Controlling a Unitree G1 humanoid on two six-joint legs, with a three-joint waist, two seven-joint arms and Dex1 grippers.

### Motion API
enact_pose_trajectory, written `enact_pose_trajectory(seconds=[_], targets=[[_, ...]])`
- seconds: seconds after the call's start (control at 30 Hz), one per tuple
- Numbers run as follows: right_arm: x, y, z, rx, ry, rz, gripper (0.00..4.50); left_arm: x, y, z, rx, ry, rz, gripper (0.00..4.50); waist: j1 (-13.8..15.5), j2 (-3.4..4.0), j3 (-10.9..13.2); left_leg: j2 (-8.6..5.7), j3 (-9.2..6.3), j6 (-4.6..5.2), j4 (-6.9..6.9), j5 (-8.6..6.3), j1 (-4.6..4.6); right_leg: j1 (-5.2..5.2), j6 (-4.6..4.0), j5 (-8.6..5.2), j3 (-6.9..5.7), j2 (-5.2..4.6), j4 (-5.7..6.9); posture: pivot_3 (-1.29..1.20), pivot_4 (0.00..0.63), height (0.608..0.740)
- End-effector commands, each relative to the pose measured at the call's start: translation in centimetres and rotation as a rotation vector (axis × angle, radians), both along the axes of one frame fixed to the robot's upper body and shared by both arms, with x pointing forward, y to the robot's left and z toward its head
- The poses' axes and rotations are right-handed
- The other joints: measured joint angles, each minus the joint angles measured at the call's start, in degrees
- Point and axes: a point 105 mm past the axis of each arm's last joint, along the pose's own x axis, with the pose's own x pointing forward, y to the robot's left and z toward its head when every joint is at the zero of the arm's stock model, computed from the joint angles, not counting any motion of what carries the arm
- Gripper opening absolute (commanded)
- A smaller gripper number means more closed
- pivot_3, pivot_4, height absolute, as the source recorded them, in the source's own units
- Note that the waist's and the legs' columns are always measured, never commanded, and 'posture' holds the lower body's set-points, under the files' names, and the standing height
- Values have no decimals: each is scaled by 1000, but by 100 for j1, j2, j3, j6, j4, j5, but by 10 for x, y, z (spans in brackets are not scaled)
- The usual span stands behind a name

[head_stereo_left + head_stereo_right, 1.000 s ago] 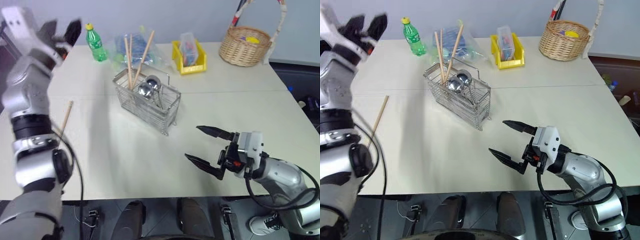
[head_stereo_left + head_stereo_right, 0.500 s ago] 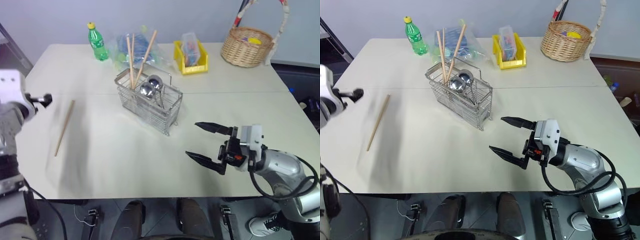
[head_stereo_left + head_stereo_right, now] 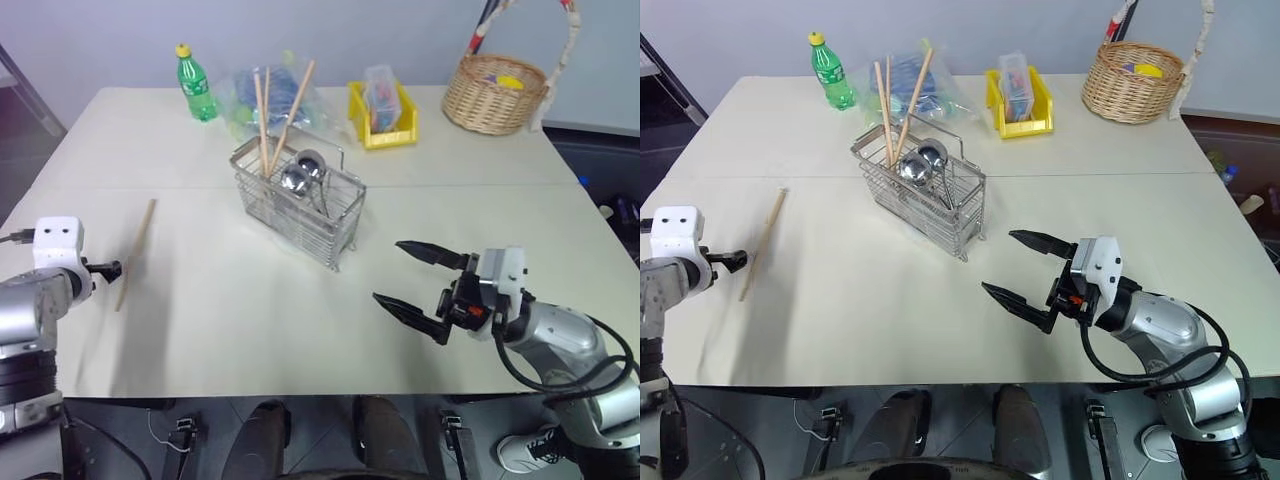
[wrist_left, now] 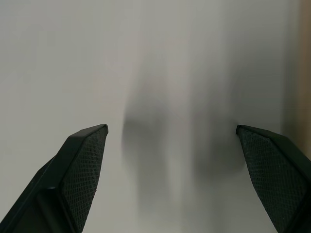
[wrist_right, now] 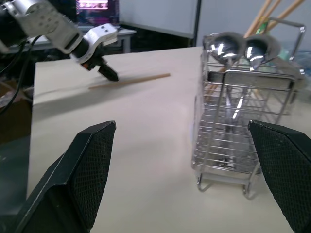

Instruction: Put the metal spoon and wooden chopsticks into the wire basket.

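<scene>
Left claw (image 3: 108, 268) has dropped from high above the table's left side to the tabletop (image 3: 250, 300), jaws open, empty, just beside the loose light-tan wooden chopstick (image 3: 135, 252), lying lengthwise toward the far edge. Right claw (image 3: 420, 290) open, farther.

Silver wire basket (image 3: 297, 205) with a grid pattern, holding shiny silver spoons (image 3: 300, 170) and light-tan chopsticks (image 3: 275, 115); a tan chopstick (image 3: 135, 253) at left on the cream table (image 3: 250, 310); far off, a green bottle (image 3: 190, 85), yellow bin (image 3: 380, 118) and woven tan wicker basket (image 3: 495, 95)
</scene>
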Motion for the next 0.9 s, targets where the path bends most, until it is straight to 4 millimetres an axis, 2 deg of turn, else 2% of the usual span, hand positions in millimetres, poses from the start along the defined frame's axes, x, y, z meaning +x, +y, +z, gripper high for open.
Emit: enact_pose_trajectory(seconds=[0.03,0.17,0.23,0.4,0.43,0.57,0.7,0.9], targets=[[-1,0,6,15,-44,-35,4500,3,-4,3,29,-15,-27,4459,4,0,0,0,0,0,1,0,0,1,0,0,0,-1,0,0,150,740],[-2,2,3,42,-39,-68,4500,7,-7,8,43,-25,-41,4459,4,2,-1,-1,0,0,0,0,1,1,0,0,0,-1,0,0,150,740],[-2,3,2,42,-39,-72,4500,10,-3,18,61,-44,-33,4459,9,2,-1,-1,0,0,1,0,0,1,0,0,0,-1,-1,0,150,740],[2,2,2,40,-49,-94,4500,24,10,73,62,-195,-33,4459,2,-7,0,0,-2,0,1,0,-3,-2,0,0,-3,1,1,0,150,740],[2,2,1,40,-49,-95,4500,28,6,83,56,-226,-64,4459,-4,-7,0,0,-2,0,1,0,-5,-4,0,0,-3,1,0,0,150,740],[3,1,0,36,-47,-97,4500,42,-34,111,-70,-325,-267,4459,-6,-4,-1,-1,2,0,0,0,-3,-2,0,0,-1,0,0,0,150,740],[6,2,-1,33,-51,-95,4500,46,-62,110,-134,-325,-339,4459,-29,-4,0,0,2,0,0,0,-2,-2,0,0,-1,0,0,0,150,740],[7,4,0,34,-57,-91,4500,48,-96,86,-227,-280,-409,4459,-24,-5,0,0,1,0,1,0,-3,-3,0,0,-1,1,1,0,150,740]])
